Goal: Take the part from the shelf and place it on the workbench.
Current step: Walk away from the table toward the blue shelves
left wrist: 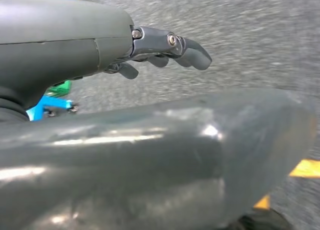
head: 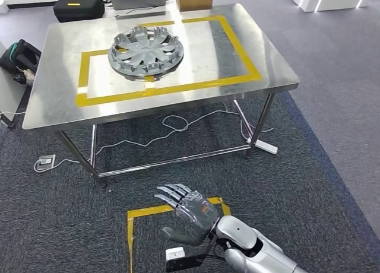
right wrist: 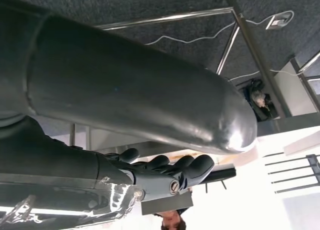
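Head view: high on the body, facing forward and down at the steel bench (head: 53,95) from mid distance, carpet in the foreground, right hand (head: 190,212) low in frame.

Left wrist view: very close behind the left hand (left wrist: 113,115), facing blurred grey carpet with a yellow tape strip (left wrist: 307,167).

Right wrist view: close behind the right hand's thumb (right wrist: 151,110), turned, facing the bench legs (right wrist: 226,50) and a white cable (right wrist: 170,37) on the carpet. Shared with head view: bench frame, cable, carpet.
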Controlling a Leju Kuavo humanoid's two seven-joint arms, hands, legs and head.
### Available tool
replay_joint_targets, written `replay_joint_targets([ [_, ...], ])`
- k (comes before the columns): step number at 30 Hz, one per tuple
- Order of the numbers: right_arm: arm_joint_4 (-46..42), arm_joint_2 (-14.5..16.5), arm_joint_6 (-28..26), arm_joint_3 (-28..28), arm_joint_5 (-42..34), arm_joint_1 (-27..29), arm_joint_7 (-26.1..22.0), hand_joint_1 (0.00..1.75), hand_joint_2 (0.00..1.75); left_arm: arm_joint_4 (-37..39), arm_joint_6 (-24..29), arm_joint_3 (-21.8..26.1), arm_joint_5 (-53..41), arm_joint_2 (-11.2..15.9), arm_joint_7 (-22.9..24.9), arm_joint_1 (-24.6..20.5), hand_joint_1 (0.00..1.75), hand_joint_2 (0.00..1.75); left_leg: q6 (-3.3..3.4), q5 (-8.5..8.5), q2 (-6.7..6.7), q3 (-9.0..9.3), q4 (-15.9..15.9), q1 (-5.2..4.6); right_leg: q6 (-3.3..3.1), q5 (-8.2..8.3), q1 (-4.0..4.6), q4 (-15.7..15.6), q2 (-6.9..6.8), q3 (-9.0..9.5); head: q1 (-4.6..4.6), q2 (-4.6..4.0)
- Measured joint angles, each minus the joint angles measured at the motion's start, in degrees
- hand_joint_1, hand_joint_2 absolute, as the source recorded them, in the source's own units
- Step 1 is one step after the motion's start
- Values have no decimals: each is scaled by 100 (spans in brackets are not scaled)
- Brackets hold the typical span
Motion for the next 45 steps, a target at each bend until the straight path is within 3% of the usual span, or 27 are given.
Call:
replay_joint_targets([
  [2, -2, 0, -32, -25, -9, 113, -15, 0, 0, 1, 3, 2, -8, -3, 22, 14, 0, 0, 79, 143, 15, -127, -11, 17, 76, -430, -20, 334, 21, -140, 12, 0],
  [4, -3, 0, -54, -51, -16, 192, -19, 0, 0, 1, 6, 3, -17, 6, 31, 13, 0, 0, 111, 291, 17, -300, -8, 16, 130, -1029, -35, 1057, 29, -323, 29, 0],
  [5, -3, 0, -63, -64, -19, 225, -20, 0, 0, 1, 7, 3, -24, 5, 31, 14, 0, 0, 106, 375, 17, -404, -4, 17, 148, -1173, -41, 1414, 29, -368, 30, 0],
  [7, -4, 0, -79, -94, -21, 290, -22, 0, 0, 1, 7, 3, -39, 1, 31, 17, 0, 0, 79, 545, 18, -631, 8, 20, 168, -1018, -52, 1712, 28, -247, 29, 0],
  [9, -16, 2, -90, -127, -23, 332, -26, 0, 0, 1, 9, 2, -48, -2, 32, 14, 0, 0, 34, 702, 15, -834, 32, 26, 171, -744, -74, 1261, 35, 266, 29, 1],
  [11, -52, 4, -104, -158, -27, 343, -29, 0, 0, -1, 13, 1, -54, 0, 35, 8, 0, 0, -26, 829, 7, -967, 75, 17, 144, -874, -77, 389, 58, 944, 35, 1],
  [13, -84, 4, -118, -177, -29, 357, -32, 0, 0, -1, 15, 1, -58, 1, 38, 10, 0, 0, -93, 953, 4, -1030, 88, 19, 76, -1052, -46, -92, 78, 1218, 45, 1],
  [15, -90, 4, -124, -179, -29, 395, -33, 0, 0, -1, 15, 1, -60, 3, 39, 33, 0, 0, -160, 1000, 3, -1085, 94, 43, -34, -982, -33, -107, 63, 1106, 46, 0],
  [17, -93, 5, -125, -179, -30, 424, -33, 0, 0, -1, 15, 1, -60, 4, 42, 62, 0, 0, -215, 718, 1, -1184, 272, 57, -141, -860, -44, -101, 41, 979, 27, 0],
  [18, -97, 6, -127, -179, -31, 428, -33, 0, 0, -1, 15, 2, -60, 3, 44, 68, 0, 0, -236, 447, 2, -1253, 474, 60, -170, -800, -44, -99, 37, 926, 15, 0],
  [20, -102, 6, -134, -185, -36, 444, -33, 0, 0, -1, 15, 2, -61, -5, 46, 66, 0, 0, -264, -92, 2, -1406, 1132, 61, -194, -666, -35, -93, 33, 794, 4, 0],
  [21, -102, 6, -138, -191, -40, 459, -33, 0, 0, -1, 15, 2, -62, -9, 46, 62, 0, 0, -271, -263, 2, -1462, 1486, 61, -194, -591, -29, -85, 29, 708, 3, 0],
  [22, -101, 6, -143, -196, -45, 475, -33, 0, 0, -1, 15, 1, -62, -11, 46, 59, 0, 0, -270, -306, 3, -1461, 1746, 60, -190, -514, -23, -71, 24, 600, 4, 0],
  [23, -101, 6, -148, -200, -50, 488, -35, 0, 0, -1, 15, 2, -62, -12, 46, 57, 0, 0, -261, -218, 2, -1374, 1826, 58, -183, -444, -18, -52, 20, 492, 3, 0],
  [25, -102, 7, -161, -204, -60, 500, -42, 0, 0, -1, 15, 2, -62, -11, 46, 52, 0, 0, -219, 61, 3, -912, 1403, 50, -165, -312, -14, -9, 18, 296, 2, 0],
  [27, -103, 9, -179, -213, -67, 504, -51, 0, 0, -1, 16, 2, -65, -7, 46, 29, 0, 0, -158, 61, 2, -262, 562, 32, -126, -197, 0, 19, 18, 177, 5, 1],
  [28, -103, 10, -191, -220, -70, 506, -57, 0, 0, -1, 18, 1, -67, -5, 46, 13, 0, 0, -127, -1, 1, -56, 256, 19, -98, -136, 4, 20, 14, 149, 11, 1],
  [29, -103, 12, -201, -228, -73, 509, -61, 0, 0, -1, 19, 1, -69, -4, 46, 3, 0, 0, -93, -46, 1, 46, 78, 4, -64, -76, 3, 8, 8, 133, 16, 1],
  [31, -102, 14, -215, -245, -79, 521, -68, 0, 0, -1, 20, 1, -69, -9, 46, 4, 0, 0, -21, 21, 7, -14, 23, 1, 8, -1, -11, -8, 9, 103, 13, 1],
  [33, -102, 15, -221, -261, -82, 548, -70, 0, 0, -1, 28, 2, -67, -8, 46, 14, 0, 0, 54, 135, 15, -131, 10, 21, 75, -292, -25, 218, 28, -27, 9, 0],
  [35, -102, 15, -223, -274, -86, 573, -72, 0, 0, -1, 42, 3, -64, 0, 46, 15, 0, 0, 93, 260, 15, -293, 10, 30, 124, -869, -41, 891, 38, -257, 17, 0],
  [36, -101, 15, -224, -280, -88, 581, -72, 0, 0, -1, 45, 3, -63, 0, 46, 17, 0, 0, 93, 331, 15, -379, 12, 30, 143, -1060, -47, 1295, 37, -354, 19, 0],
  [37, -101, 15, -224, -286, -90, 588, -72, 0, 0, -1, 48, 3, -62, -2, 46, 20, 0, 0, 85, 401, 17, -465, 16, 31, 156, -1105, -50, 1614, 37, -406, 19, 0],
  [39, -101, 15, -224, -291, -93, 599, -72, 0, 0, -1, 48, 3, -58, -6, 46, 23, 0, 0, 53, 531, 21, -630, 26, 36, 169, -840, -62, 1687, 37, -220, 17, 0],
  [41, -101, 15, -231, -295, -103, 600, -72, 0, 0, -1, 41, 3, -46, -6, 51, 22, 0, 0, 3, 632, 16, -754, 49, 36, 182, -666, -83, 947, 41, 405, 21, 0],
  [43, -102, 15, -261, -301, -132, 598, -69, 0, 0, -1, 31, 3, -32, -3, 60, 21, 0, 0, -55, 701, 7, -819, 93, 23, 149, -836, -84, 158, 62, 947, 22, 1],
  [45, -102, 15, -302, -306, -170, 619, -68, 0, 0, -1, 27, 3, -25, -2, 69, 21, 0, 0, -107, 758, 4, -843, 110, 24, 63, -954, -63, -76, 79, 1044, 19, 1],
])
